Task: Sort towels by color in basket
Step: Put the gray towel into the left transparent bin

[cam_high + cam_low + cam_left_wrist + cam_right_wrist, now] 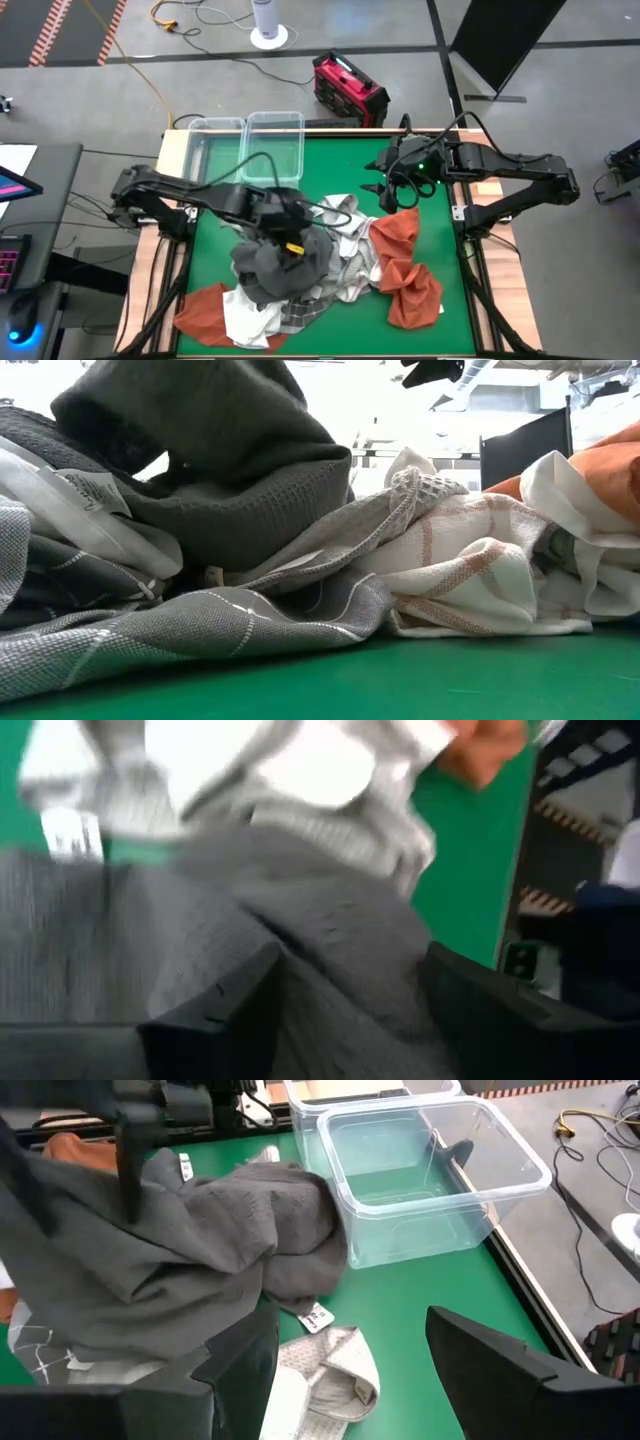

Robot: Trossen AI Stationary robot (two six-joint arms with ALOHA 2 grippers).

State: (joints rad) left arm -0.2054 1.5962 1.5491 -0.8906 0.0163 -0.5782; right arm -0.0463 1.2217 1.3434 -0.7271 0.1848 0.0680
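Note:
A heap of towels lies on the green table (440, 240). The dark grey towel (272, 268) is on top at the left, a checked light one (350, 255) sits mid-heap, rust-orange ones (405, 262) lie at the right and near left (205, 305), and a white one (245, 320) is at the near edge. My left gripper (288, 238) is open, pointing steeply down over the dark grey towel (330, 940), one finger on each side of a fold. My right gripper (385, 190) hangs open above the heap's far right side, with nothing between its fingers (240, 1370). My left gripper comes at the dark grey towel's top fold (340, 970) slanting down from the table's left. The cloth fills the gap between its open fingers (220, 1015). I cannot tell whether the fingers touch it.
Two clear plastic bins (272, 145) (215, 140) stand side by side at the far left of the table; the nearer one (430, 1180) holds nothing. Bare green surface lies between the bins and the heap and along the right edge. A red box (350, 90) sits on the floor beyond.

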